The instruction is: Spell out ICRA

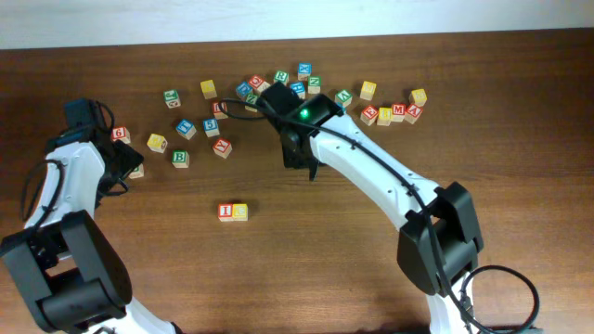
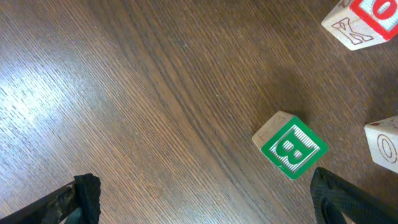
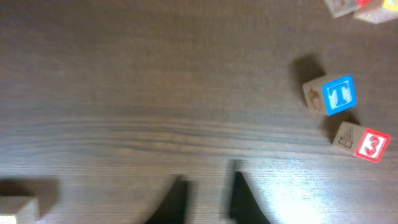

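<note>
1. The table (image 1: 306, 269) is bare dark wood across its front half. The right arm (image 1: 371, 172) reaches over the middle, and the left arm (image 1: 65, 176) sits folded at the left edge.
2. The right gripper (image 3: 208, 177) hangs over bare wood with its jaws pinched nearly together and nothing between them. The left gripper (image 2: 202, 180) has its jaws spread wide, and it holds nothing either.
3. The scatter of cubes (image 1: 278, 88) lies along the far side. I cannot pick out the R cube or the A cube in it from overhead.
4. The I cube (image 1: 226, 211) and the C cube (image 1: 240, 211) sit touching, side by side, near the front centre.
5. I judge these cubes to be light, rigid wood with smooth painted faces. I would grip across two opposite flat sides, with the jaws square to them, because a corner grip would likely twist out.
6. Only the overhead view shows the I–C pair. The right wrist view reads a T cube (image 3: 339, 94) and a 3 cube (image 3: 372, 144) clearly, and the left wrist view a green B cube (image 2: 291, 146).
</note>
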`<state>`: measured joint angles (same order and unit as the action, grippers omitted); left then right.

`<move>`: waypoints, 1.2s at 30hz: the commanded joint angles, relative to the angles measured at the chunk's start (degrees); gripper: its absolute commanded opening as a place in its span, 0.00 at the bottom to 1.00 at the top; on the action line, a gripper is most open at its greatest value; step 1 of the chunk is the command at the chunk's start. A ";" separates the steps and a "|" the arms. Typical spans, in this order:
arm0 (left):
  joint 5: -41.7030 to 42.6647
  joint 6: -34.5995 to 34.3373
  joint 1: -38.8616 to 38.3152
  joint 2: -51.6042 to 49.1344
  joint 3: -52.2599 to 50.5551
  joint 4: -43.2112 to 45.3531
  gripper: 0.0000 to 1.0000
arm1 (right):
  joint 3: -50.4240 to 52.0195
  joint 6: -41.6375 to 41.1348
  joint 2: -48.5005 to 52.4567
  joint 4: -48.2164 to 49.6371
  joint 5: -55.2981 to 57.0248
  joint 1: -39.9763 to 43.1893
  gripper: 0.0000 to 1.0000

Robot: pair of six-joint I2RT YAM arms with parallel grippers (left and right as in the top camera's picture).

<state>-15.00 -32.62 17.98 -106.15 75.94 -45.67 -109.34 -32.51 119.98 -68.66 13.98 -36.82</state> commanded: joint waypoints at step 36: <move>-0.20 -0.17 0.09 1.27 -0.22 -0.04 0.99 | -43.80 26.34 9.03 -7.52 -24.37 23.71 0.88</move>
<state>-14.98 -32.62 17.98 -106.15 75.94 -45.67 -153.25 -8.47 128.88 -78.37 -6.55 -13.06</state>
